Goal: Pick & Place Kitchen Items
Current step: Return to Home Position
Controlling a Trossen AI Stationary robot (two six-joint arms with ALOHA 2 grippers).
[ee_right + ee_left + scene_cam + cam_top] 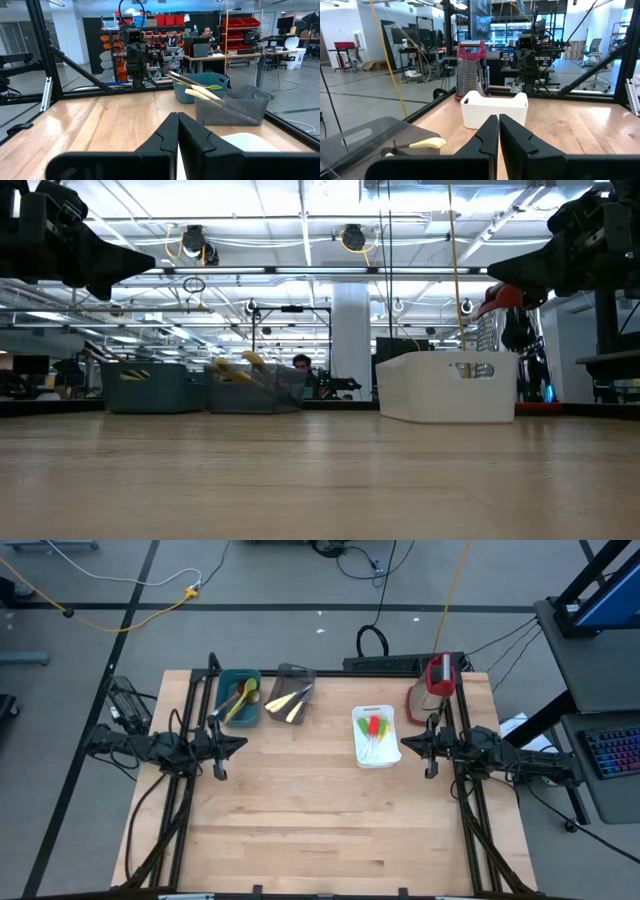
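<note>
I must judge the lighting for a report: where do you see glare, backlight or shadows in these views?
High view: even light, no hard shadows on the table. Low view: bright ceiling lamps behind leave the left gripper and right gripper as dark silhouettes, while the white bin is well lit.

A: Counter [320,830]?
B: Pale wood, smooth, low sheen. White bin [495,107] is matt plastic.
A: Tubs?
B: Grey tub [235,107] smoky clear plastic, teal tub [212,80] opaque. Knives [200,93] have pale plastic handles. Grater [470,77] is perforated metal.
</note>
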